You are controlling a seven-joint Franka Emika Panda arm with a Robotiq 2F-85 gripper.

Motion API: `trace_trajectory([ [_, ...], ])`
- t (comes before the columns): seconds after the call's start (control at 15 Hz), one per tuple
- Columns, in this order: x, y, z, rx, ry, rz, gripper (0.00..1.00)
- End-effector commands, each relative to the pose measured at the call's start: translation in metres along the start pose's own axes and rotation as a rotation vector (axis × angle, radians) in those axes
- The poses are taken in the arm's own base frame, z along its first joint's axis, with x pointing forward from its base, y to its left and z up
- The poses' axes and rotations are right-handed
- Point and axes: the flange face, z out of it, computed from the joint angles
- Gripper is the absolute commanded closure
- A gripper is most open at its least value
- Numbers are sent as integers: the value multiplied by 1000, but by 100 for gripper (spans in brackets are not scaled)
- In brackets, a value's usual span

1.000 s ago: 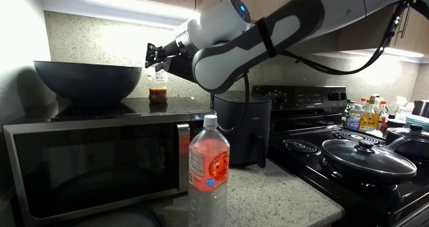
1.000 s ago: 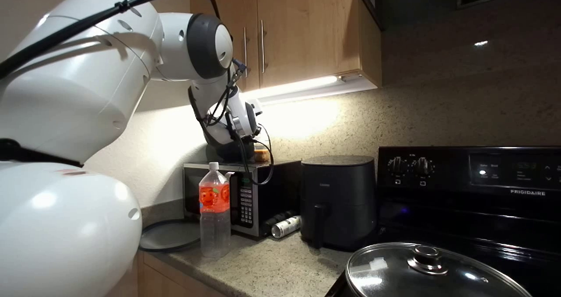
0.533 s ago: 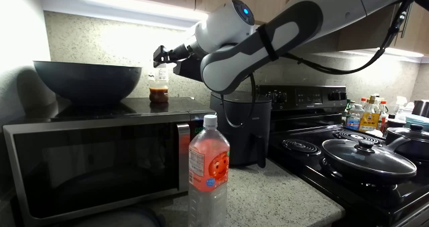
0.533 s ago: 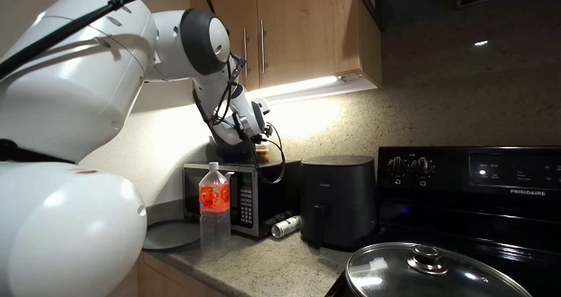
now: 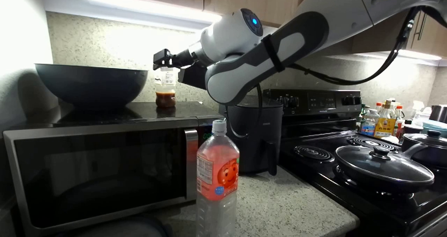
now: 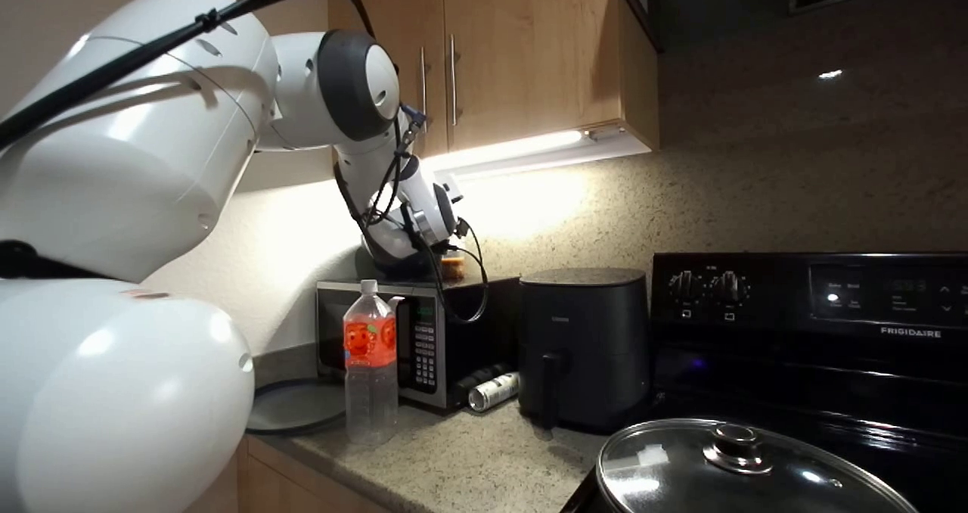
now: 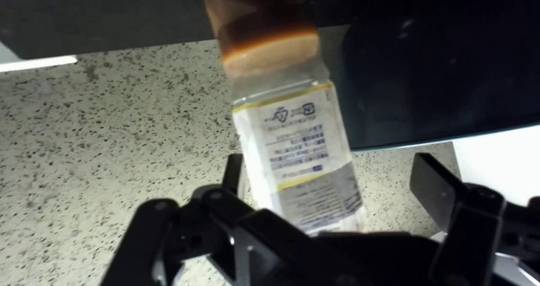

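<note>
A clear bottle with brown sauce at its bottom point(image 5: 165, 99) stands upright on top of the microwave point(image 5: 97, 174). My gripper point(image 5: 162, 59) is at the height of the bottle's upper part and hides its top in an exterior view. From the wrist, the bottle's white label point(image 7: 295, 138) appears between the widely spread fingers point(image 7: 434, 189), upside down and slanting. The left finger looks close to the bottle's side, while a broad gap shows on the right. Whether the bottle is between the fingers or beyond them I cannot tell. No grip on it shows.
A large dark bowl point(image 5: 90, 86) sits on the microwave beside the sauce bottle. An air fryer point(image 6: 582, 346) and a tall red-labelled bottle point(image 6: 370, 362) stand on the counter. A lidded pan point(image 5: 384, 167) is on the stove. Lit cabinets point(image 6: 529, 59) hang overhead.
The jaws have spread and the gripper has turned. It first drew back from the bowl side, then moved toward it again, while the arm sank slightly. The sauce bottle stays about where it was.
</note>
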Motion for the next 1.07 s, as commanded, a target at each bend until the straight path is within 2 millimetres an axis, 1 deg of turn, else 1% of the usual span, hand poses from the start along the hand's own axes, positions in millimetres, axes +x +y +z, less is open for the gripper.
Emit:
trace_trajectory([
  [0.0,-7,-16,10,78,25,10,0],
  [0.27,-8,-27,18,115,30,17,0],
  [0.4,-2,-24,19,101,33,13,0],
  [0.53,7,-14,17,63,71,-16,0],
  [0.6,-1,-20,17,77,27,1,0],
  [0.73,4,-10,18,45,40,-7,0],
  [1.0,1,-6,23,43,45,-1,0],
])
